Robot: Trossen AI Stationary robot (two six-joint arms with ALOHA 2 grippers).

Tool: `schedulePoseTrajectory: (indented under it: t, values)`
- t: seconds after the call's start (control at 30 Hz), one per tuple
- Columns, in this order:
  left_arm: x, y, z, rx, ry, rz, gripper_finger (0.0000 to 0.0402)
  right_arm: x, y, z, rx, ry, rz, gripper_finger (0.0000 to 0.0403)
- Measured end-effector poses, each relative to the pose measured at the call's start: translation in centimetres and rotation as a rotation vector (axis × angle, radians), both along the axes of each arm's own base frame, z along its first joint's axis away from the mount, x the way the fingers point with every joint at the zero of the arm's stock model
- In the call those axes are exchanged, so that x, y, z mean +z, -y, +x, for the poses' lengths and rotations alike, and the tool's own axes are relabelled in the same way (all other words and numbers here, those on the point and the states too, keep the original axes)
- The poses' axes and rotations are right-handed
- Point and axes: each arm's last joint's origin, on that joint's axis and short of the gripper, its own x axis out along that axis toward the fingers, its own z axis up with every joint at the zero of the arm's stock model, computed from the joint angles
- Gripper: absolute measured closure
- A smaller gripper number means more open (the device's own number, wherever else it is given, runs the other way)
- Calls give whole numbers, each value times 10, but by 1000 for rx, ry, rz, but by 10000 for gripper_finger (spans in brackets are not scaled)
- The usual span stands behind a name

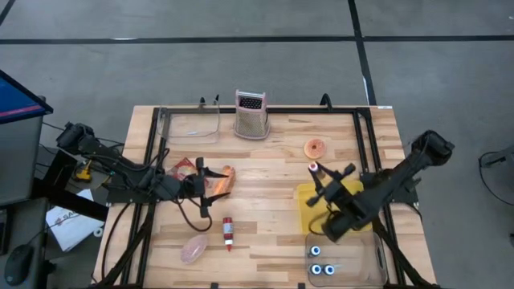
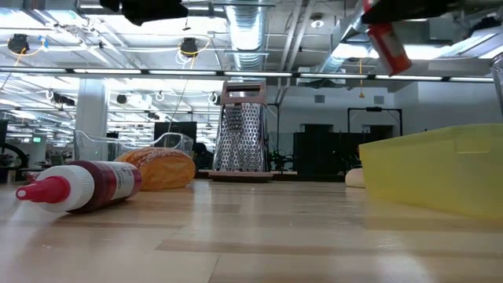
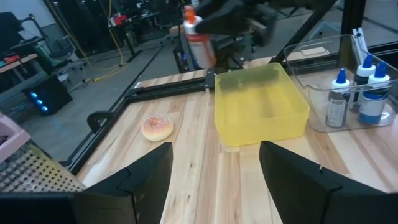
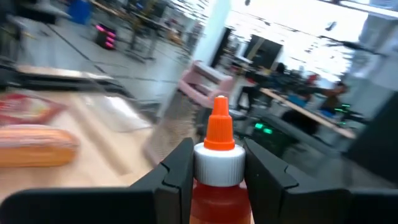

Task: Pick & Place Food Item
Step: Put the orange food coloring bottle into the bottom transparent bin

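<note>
My right gripper is shut on a red sauce bottle with an orange nozzle and white collar. It hovers over the far left corner of the yellow bin. The low view shows the bottle high above the table. My left gripper is open and raised off the table beside an orange-brown bread roll. The roll lies on its side on the wood. A second red bottle also lies on its side, and a donut rests flat. My right gripper pinches the bottle between its two fingers at the shoulder just under the white collar. The fingers reach in from the table's right side and lie across the bottle. The bottle is lifted clear, slightly tilted, nozzle up, body hanging below.
A metal grater stands at the far edge beside a clear tray. A clear tub at the near right holds blue-capped bottles. A red packet and a pink item lie on the left half.
</note>
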Motion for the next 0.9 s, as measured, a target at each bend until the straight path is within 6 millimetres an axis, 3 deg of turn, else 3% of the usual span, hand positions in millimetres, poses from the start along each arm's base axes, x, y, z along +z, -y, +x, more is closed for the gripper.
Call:
schedulePoseTrajectory:
  t: [0.2,0.33,0.47,0.7,0.77,0.9]
  values:
    - [0,-3,2,-19,-4,-8,166,22,23,26,-134,-70,-28,306]
    - [0,-3,2,-28,-7,-5,166,33,27,44,-110,-227,10,306]
    - [0,-3,2,-30,-9,4,166,42,25,76,217,-400,127,306]
    - [0,-1,2,-67,-9,-25,166,62,34,106,784,-284,234,306]
    - [-1,-1,2,-83,-11,-29,166,58,38,111,950,-241,261,306]
    - [-1,0,2,-111,-15,-37,166,30,45,113,1190,-178,283,306]
